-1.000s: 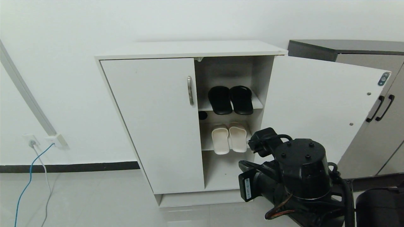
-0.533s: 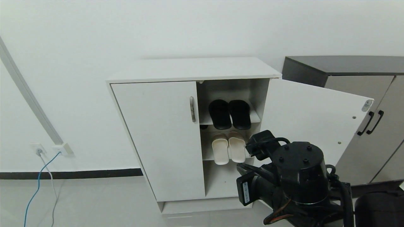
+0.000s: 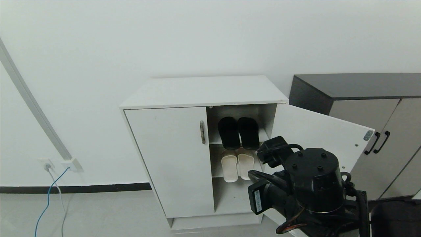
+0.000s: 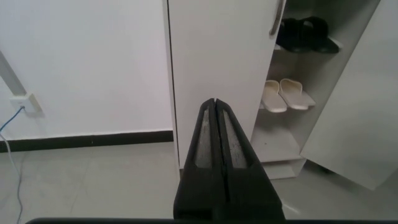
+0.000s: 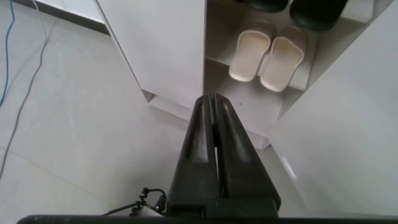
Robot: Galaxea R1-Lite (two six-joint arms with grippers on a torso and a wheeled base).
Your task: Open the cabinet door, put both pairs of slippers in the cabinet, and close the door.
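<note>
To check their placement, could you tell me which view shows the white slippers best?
The right wrist view: the white slippers show closest, from above, both insoles visible. The left wrist and head views show them farther off, at a slant.

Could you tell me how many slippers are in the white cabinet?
4: two black slippers together on the upper shelf, two cream slippers on the shelf below. Closed door may hide more.
</note>
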